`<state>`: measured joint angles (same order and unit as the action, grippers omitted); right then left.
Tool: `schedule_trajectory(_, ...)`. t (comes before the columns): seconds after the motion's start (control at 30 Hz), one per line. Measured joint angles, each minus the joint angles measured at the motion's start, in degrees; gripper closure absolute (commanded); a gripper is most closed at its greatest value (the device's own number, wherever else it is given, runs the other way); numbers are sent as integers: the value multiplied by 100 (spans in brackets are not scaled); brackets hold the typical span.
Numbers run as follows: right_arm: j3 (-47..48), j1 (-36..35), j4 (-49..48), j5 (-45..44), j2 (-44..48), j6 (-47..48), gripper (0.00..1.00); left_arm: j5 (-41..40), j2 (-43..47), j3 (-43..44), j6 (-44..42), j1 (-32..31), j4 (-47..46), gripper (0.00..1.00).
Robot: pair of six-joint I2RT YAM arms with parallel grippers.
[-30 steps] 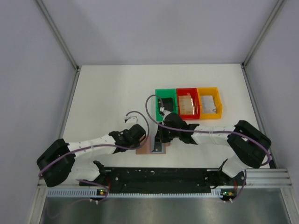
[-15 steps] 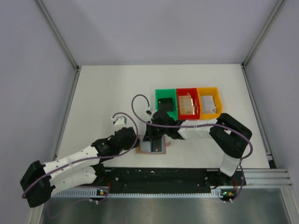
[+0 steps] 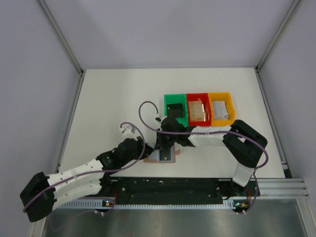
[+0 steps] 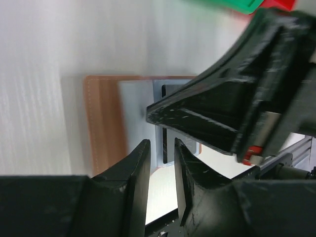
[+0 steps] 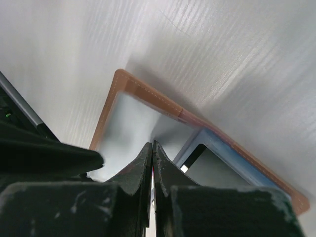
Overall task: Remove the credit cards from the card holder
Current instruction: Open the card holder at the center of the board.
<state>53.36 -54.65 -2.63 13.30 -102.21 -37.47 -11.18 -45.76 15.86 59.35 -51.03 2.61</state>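
Note:
The card holder (image 3: 153,159) lies open on the table near the front edge, with a brown rim and a blue-grey inner face (image 4: 136,111). A dark credit card (image 4: 169,148) sits in its right pocket, also seen in the right wrist view (image 5: 196,152). Another black card (image 3: 174,109) lies in the green bin (image 3: 168,98). My left gripper (image 4: 160,150) hovers at the wallet's near-left part, jaws slightly apart with nothing between them. My right gripper (image 5: 152,148) is shut, its tips down on the inner face near the fold. In the top view the two grippers (image 3: 144,149) (image 3: 162,144) are close together.
A red bin (image 3: 198,97) and a yellow bin (image 3: 220,95) stand beside the green one behind the wallet, each holding flat items. The black arm-base rail (image 3: 168,186) runs just in front of the wallet. Grey walls enclose the table.
The left arm drew back and rose, then edged its gripper right toward the wallet. The right arm folded its elbow in and its gripper shifted slightly left over the wallet.

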Motion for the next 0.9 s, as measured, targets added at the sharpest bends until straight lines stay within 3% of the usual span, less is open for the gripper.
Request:
schedule_trajectory(0.37,-730,271,273,-608,1580,61,100,546,-1502,46,358,280,-1027,71)
schedule_trajectory(0.9,-1823,577,-144,-428,1687,-354,100,1141,-2581,236,332,411,-1683,59)
